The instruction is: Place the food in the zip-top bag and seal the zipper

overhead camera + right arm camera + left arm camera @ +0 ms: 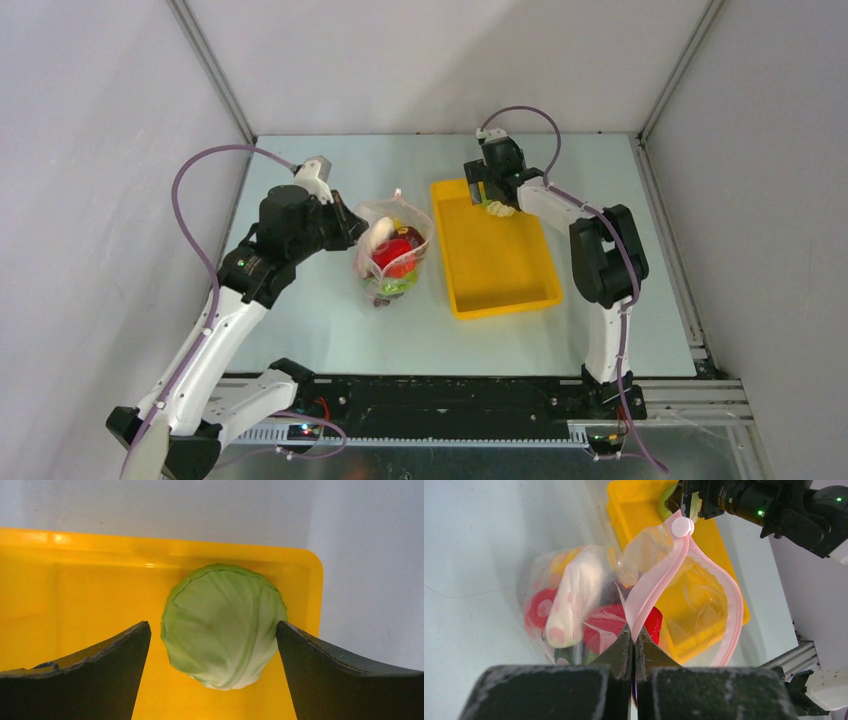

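Most of the loading looks done to me, but not all of it, and the sealing has not begun. My left claw (634, 652) is pinched shut on the rim of the zip-top bag (706, 600), right at the pink zipper (659, 580), and the bag hangs open straight ahead of its fingertips, resting on the bench (474, 555). The zipper's two sides stand well apart, looping out to the right of the claw. The white slider (682, 526) sits at the far end of the strip, so I judge the mouth unsealed. Inside the bag, just beyond and left of the claw, I can see the white radish (574, 600) and red pieces (601, 625) pressed against the dotted plastic, with something green and dark lower down that I cannot name. My right claw (212, 625) is spread wide, one jaw on each side of the pale green cabbage (223, 625). The cabbage lies between the fingertips in a far corner of the yellow tray (75, 580), and nothing is gripped. It is the only piece I can make out in the tray. What is left, as I judge it, is to take the cabbage, drop it into the bag, then run the zipper closed.
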Robot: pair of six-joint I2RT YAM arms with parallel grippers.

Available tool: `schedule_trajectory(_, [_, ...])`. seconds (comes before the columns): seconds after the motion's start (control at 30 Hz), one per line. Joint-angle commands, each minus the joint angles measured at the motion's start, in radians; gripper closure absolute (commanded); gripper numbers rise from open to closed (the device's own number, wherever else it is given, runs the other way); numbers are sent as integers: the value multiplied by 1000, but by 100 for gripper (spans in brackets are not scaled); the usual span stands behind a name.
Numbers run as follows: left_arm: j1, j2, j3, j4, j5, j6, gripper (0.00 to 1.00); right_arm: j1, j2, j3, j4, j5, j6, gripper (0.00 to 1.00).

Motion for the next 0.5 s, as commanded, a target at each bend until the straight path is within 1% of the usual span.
schedule_trajectory(0.0, [9, -9, 12, 21, -17, 7, 100, 1, 55, 81, -42, 57, 23, 0])
schedule_trajectory(0.13, [9, -11, 11, 19, -22, 6, 100, 1, 110, 144, -90, 108, 51, 0])
schedule_trajectory(0.27, [9, -12, 9, 21, -31, 3, 100, 2, 137, 162, -116, 139, 72, 1])
schedule_trajectory(0.47, [9, -10, 9, 21, -29, -1, 100, 12, 145, 156, -138, 161, 83, 9])
